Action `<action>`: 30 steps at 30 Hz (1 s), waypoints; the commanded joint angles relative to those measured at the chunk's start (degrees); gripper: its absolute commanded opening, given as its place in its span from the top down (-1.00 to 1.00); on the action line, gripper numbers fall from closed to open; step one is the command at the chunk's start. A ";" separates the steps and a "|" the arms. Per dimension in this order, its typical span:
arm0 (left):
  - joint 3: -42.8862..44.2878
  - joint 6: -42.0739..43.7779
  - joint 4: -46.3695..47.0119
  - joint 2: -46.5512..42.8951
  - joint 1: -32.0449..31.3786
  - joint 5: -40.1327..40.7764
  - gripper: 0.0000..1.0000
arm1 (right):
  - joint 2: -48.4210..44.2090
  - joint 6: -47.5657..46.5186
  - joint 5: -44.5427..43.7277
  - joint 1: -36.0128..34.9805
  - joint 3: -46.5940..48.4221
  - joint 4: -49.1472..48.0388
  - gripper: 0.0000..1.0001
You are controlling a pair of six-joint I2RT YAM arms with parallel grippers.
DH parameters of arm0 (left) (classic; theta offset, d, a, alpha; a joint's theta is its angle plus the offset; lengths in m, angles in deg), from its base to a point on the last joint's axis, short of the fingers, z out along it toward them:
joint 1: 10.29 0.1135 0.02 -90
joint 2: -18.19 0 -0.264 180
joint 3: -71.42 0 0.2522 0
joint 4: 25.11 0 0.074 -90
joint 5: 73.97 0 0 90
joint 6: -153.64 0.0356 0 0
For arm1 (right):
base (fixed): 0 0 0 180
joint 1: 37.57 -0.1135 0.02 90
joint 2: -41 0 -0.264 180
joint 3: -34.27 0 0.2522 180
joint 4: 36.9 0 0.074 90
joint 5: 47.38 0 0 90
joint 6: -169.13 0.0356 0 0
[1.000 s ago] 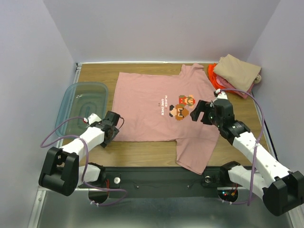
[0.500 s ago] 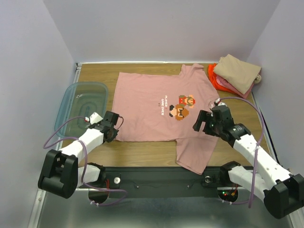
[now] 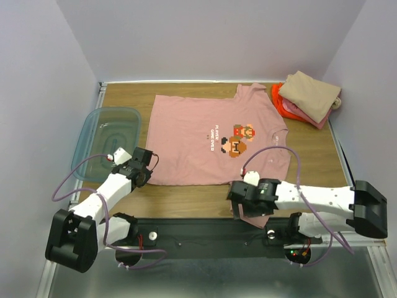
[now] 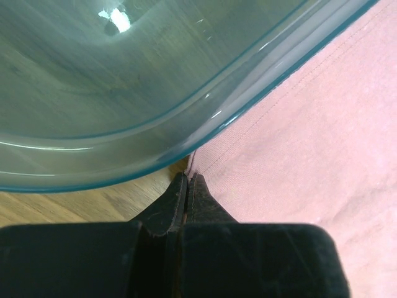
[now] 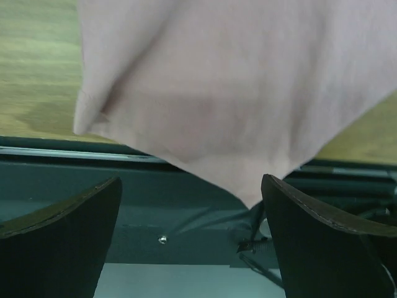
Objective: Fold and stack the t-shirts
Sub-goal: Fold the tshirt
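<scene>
Hanging over the table's (image 3: 186, 194) near edge, one sleeve of the dusty-pink tee (image 3: 198, 139) is mostly hidden from above by the right gripper (image 3: 240, 208). The right wrist view shows that sleeve drooping just ahead of the fingers, which stand wide apart and grip nothing. The rest of the tee lies flat mid-table, print up. At its near-left hem corner the left gripper (image 3: 146, 176) looks small and dark from above. Its wrist view shows the fingers pressed together on the hem's edge, just beside the clear teal bin (image 3: 93, 130). The folded tees (image 3: 308, 93), tan on top, sit at the far-right corner, the lower ones mostly covered.
</scene>
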 commanded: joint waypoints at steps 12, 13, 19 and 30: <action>-0.49 1.13 -1.33 -3.97 0.46 1.51 1.00 | -1.13 14.37 -1.29 -7.57 -8.33 -3.49 -0.75; -0.41 1.05 -1.42 -3.97 0.46 1.43 1.00 | -0.69 13.49 -0.32 -7.57 -8.87 -4.46 -0.72; -0.14 0.87 -2.12 -4.14 0.46 1.42 1.00 | 1.07 15.33 -0.05 -7.57 -11.42 -6.40 -0.33; 0.56 0.87 -4.49 -6.87 0.46 0.37 1.00 | -8.95 19.72 -2.41 -7.57 -9.58 0.17 0.99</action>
